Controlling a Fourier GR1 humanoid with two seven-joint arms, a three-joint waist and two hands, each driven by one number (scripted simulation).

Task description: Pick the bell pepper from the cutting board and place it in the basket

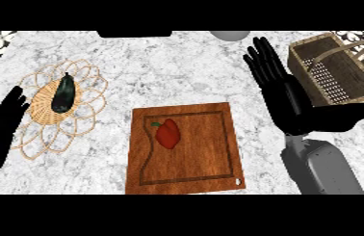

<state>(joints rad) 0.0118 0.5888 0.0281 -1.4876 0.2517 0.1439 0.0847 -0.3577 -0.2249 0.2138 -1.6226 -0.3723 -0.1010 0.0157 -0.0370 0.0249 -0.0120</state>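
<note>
Bell pepper (168,133), red with a green stem, lies untouched on the wooden cutting board (186,175) nearest me. My right hand (279,88) hovers to the right beyond the board, fingers straight and spread, holding nothing. I judge it should swing left, drop over the pepper, and curl round its middle. My left hand (12,115) rests open at the left edge. Farther right stands the basket (304,72).
</note>
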